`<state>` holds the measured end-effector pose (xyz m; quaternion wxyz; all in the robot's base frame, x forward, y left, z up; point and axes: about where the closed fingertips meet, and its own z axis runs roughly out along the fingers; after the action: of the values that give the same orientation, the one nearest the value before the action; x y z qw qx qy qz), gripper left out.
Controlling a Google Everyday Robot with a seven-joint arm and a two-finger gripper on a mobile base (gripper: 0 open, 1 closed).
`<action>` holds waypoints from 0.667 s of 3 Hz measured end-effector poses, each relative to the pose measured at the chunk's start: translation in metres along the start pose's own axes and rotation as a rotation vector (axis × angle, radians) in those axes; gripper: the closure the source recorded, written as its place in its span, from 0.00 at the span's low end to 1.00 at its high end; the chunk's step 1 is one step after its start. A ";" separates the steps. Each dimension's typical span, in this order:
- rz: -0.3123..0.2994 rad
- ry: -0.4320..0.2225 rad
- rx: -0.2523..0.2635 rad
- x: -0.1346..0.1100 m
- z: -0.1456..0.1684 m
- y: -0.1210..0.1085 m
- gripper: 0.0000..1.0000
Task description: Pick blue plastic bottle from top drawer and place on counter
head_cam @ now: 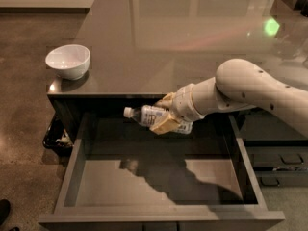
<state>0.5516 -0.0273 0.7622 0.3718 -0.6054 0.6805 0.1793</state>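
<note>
The gripper (166,115) pinches the blue plastic bottle (143,113) above the top drawer (71,171). Next, it likely must clear the front edge of the counter (159,47).

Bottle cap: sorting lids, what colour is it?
White cap, camera view; gripper holds the blue plastic bottle above the top drawer.

Everything is dim and warm-toned. Light comes from above, toward twelve o'clock, so my gripper (166,115), clasped round the blue plastic bottle (146,113) near centre, casts a dark shadow (168,174) at six o'clock inside the top drawer (159,214). The counter (144,42) shows pale glare at twelve. A green spot (271,26) glows at two. The bowl (68,60) at ten is brightest.
</note>
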 end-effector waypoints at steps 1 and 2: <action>-0.066 0.032 -0.068 -0.031 -0.012 0.016 1.00; -0.067 0.035 -0.078 -0.032 -0.013 0.019 1.00</action>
<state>0.5296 -0.0107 0.7904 0.3418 -0.6449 0.6588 0.1823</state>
